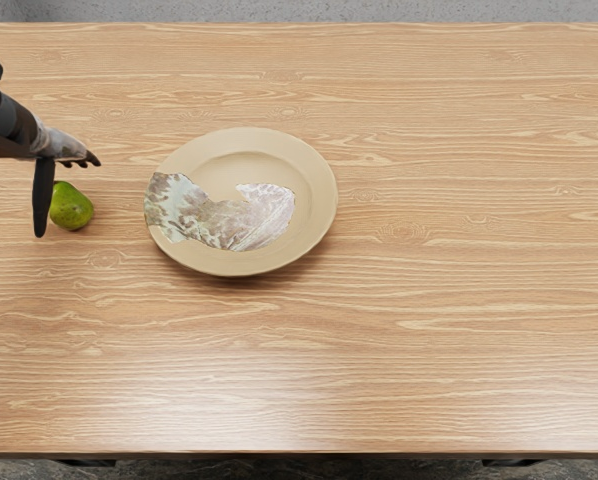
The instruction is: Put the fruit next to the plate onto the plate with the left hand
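Note:
A small green fruit (pixel 71 206) lies on the wooden table, to the left of a beige plate (pixel 314 185) with a mottled pattern on its lower left part. My left hand (pixel 57 170) comes in from the left edge and hovers just above and behind the fruit. One dark finger (pixel 43 196) points straight down beside the fruit's left side, while the others stay loosely spread toward the right. The hand holds nothing. The right arm does not show.
The wooden table (pixel 429 330) stretches wide to the right and front of the plate. Its front edge runs along the bottom of the head view.

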Robot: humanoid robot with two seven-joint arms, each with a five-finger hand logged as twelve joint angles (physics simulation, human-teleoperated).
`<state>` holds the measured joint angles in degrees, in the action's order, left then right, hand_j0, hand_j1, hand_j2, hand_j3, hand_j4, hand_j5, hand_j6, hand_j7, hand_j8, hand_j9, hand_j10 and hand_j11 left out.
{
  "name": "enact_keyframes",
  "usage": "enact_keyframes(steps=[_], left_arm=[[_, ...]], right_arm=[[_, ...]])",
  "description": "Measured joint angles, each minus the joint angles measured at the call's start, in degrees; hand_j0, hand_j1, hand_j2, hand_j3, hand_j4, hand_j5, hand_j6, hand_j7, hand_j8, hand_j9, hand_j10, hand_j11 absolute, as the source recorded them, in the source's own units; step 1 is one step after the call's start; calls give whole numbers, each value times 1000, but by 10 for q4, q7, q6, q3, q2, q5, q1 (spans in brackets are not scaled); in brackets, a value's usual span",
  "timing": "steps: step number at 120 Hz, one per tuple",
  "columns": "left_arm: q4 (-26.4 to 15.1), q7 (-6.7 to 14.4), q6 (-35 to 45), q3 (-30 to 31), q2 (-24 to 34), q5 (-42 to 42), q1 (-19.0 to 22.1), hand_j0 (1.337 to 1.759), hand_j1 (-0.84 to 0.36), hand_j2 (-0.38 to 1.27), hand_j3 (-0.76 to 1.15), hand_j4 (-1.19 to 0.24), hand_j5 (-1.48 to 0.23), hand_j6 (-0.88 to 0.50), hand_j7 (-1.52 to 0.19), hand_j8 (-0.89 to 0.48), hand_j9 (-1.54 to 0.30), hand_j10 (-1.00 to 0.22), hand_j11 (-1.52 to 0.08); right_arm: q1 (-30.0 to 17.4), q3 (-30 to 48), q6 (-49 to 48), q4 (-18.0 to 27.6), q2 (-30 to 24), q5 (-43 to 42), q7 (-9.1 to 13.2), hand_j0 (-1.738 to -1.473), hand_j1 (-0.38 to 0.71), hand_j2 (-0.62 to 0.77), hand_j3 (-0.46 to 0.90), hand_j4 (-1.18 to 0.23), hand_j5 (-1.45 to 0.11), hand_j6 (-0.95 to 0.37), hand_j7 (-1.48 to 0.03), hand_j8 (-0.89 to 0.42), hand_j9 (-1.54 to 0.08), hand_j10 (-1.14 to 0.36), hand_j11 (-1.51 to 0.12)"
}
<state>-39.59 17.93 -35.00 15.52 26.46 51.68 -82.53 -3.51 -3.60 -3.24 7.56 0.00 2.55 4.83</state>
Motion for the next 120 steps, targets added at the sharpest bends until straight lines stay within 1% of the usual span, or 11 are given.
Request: enact_keyframes(steps=[37, 90, 102, 120], left_arm=[[-3, -1, 7, 0, 0, 0, 6, 1658, 349, 0, 0, -2, 0, -3, 0, -3, 0, -2, 0], [-3, -1, 58, 4, -3, -1, 18, 1658, 339, 2, 0, -11, -12, -12, -12, -12, -12, -11, -12], [-4, -1, 62, 4, -3, 0, 21, 1658, 314, 6, 0, -32, -39, -33, -39, -32, -39, -31, -39], [-7, -1, 64, 4, -3, 1, 23, 1658, 212, 23, 0, -117, -149, -118, -149, -117, -149, -117, -149]], right_arm=[[0, 0, 0, 0, 0, 0, 0, -1658, -320, -5, 0, -24, -31, -24, -31, -24, -31, -24, -31], [0, 0, 0, 0, 0, 0, 0, -1658, -320, -5, 0, -24, -31, -24, -31, -24, -31, -24, -31], [0, 0, 0, 0, 0, 0, 0, -1658, -320, -5, 0, -24, -31, -24, -31, -24, -31, -24, -31], [0, 0, 0, 0, 0, 0, 0, -1658, -320, -5, 0, -24, -31, -24, -31, -24, -31, -24, -31]])
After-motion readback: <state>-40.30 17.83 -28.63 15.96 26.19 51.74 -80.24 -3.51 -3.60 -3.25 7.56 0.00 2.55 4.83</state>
